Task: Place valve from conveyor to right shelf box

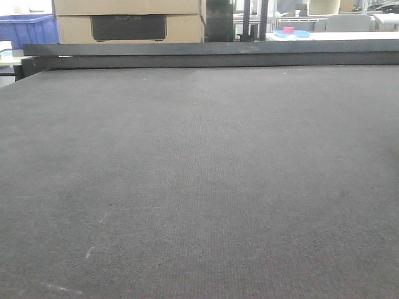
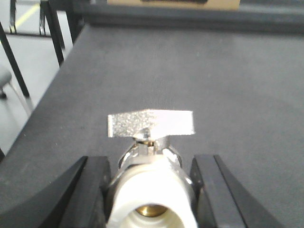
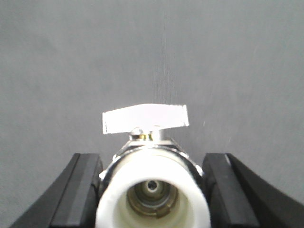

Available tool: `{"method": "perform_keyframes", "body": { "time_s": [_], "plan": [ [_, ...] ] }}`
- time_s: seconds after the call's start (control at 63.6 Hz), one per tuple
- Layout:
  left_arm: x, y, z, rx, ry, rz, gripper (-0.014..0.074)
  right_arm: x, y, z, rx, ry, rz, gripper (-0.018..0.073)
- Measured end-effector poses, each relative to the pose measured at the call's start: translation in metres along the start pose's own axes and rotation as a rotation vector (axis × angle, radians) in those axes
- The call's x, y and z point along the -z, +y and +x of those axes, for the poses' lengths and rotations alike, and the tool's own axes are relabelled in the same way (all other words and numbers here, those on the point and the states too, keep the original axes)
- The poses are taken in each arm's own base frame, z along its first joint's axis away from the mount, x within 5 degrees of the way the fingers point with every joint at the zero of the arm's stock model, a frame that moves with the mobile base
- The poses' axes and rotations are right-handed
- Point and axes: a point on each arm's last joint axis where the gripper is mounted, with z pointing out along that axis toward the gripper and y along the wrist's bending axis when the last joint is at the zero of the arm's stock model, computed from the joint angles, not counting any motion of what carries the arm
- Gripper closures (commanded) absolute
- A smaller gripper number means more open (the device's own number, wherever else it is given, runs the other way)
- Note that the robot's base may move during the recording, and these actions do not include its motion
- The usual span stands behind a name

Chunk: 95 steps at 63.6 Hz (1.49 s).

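Left gripper (image 2: 151,161) – black fingers (image 2: 92,190) pressed against both sides of the left valve (image 2: 152,194), a chrome body with a white end facing the camera. Its flat silver handle (image 2: 151,124) lies crosswise just past the fingertips.

Right gripper (image 3: 153,159) – fingers (image 3: 80,190) pinching the right valve (image 3: 152,190) the same way, white handle (image 3: 145,118) crosswise ahead.

Conveyor (image 1: 199,187) – dark grey woven belt under both grippers. In the right wrist view its weave fills the frame.
- Left edge (image 2: 52,99): runs diagonally beside the left gripper, with pale floor (image 2: 28,61) and black stand legs (image 2: 52,28) beyond it.
- Far edge: dark rail (image 1: 212,55) across the full width.
- Surface: faint pale scuffs (image 1: 93,249) (near side, front view).

Room behind rail – cardboard boxes (image 1: 124,18), blue crate (image 1: 28,30), and a white table (image 1: 336,36) to the right.
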Motion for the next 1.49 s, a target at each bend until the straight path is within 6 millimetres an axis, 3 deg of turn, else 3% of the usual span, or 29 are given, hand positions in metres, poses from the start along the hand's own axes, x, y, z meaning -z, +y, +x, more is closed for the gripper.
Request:
{"method": "perform_keyframes", "body": {
  "time_s": [0.283, 0.425, 0.645, 1.494],
  "plan": [
    [0.045, -0.001, 0.008, -0.001, -0.144, -0.002, 0.0707, 0.051, 0.003, 0.004, 0.013, -0.185, -0.013, 0.0721],
    [0.056, -0.001, 0.008, -0.002, -0.186, -0.002, 0.0707, 0.062, 0.004, 0.006, 0.016, -0.228, -0.016, 0.0721],
    [0.063, -0.001, 0.007, 0.000, -0.231, -0.003, 0.0707, 0.064, 0.004, 0.006, 0.017, -0.235, -0.016, 0.0721],
    [0.063, -0.001, 0.006, 0.000, -0.240, -0.003, 0.0707, 0.064, 0.004, 0.006, 0.017, -0.235, -0.016, 0.0721]
  ]
}}
